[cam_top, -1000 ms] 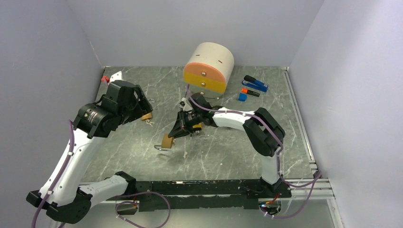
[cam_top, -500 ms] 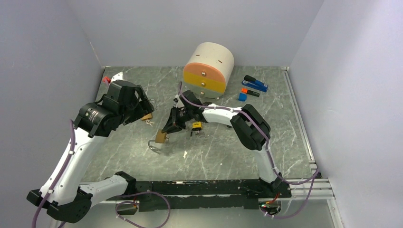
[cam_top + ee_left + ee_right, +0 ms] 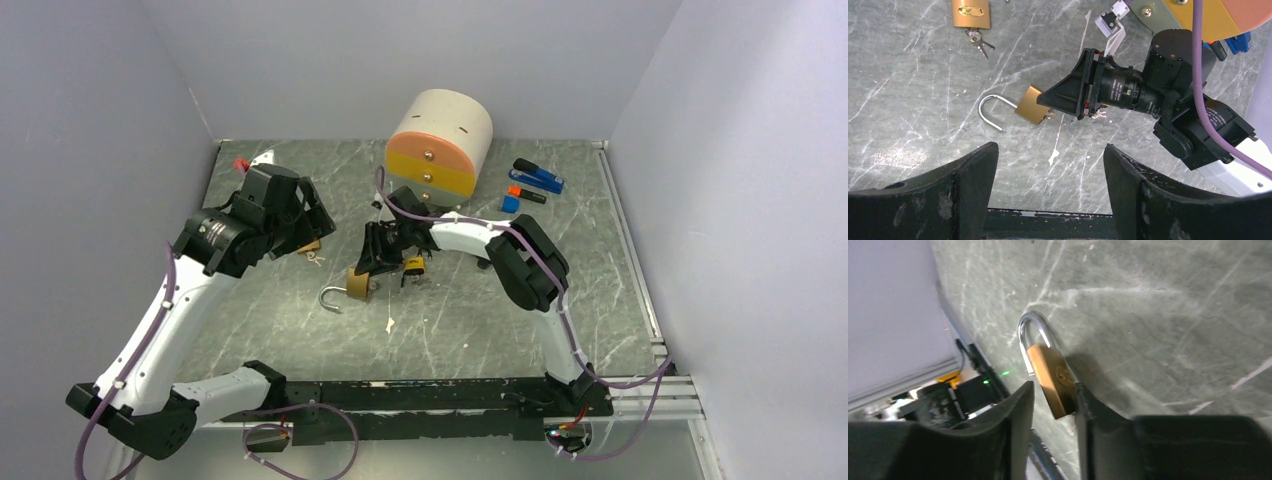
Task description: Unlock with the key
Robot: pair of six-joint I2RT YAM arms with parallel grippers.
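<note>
Top view: the right claw (image 3: 371,266) is low on the table (image 3: 480,320), centre frame. Its fingers cover the bottom end of the brass padlock (image 3: 357,285), so no key is readable there. The shackle (image 3: 331,298) stands open, lying lower left of the body. The left claw (image 3: 303,228) is up left of centre, mostly under its own wrist, and its jaws are unreadable here. A second padlock (image 3: 309,245) is half tucked under it, with a key bunch (image 3: 317,259) just beside.

Left wrist: the left claw (image 3: 1048,175) has its fingers (image 3: 973,175) wide apart along the bottom edge, holding nothing. The brass padlock (image 3: 1029,104) is centre-left, well above them and touching the right claw's (image 3: 1060,100) tip. There's a small metal bit at the lock's bottom edge, too small to call a key.

Right wrist: the fingers (image 3: 1013,412) are blurred in the foreground. The padlock's bottom end sits between them, shackle pointing up-frame. The gap is narrow, and I can't tell whether the pads press it or sit just off. The keyhole end is hidden.
</note>
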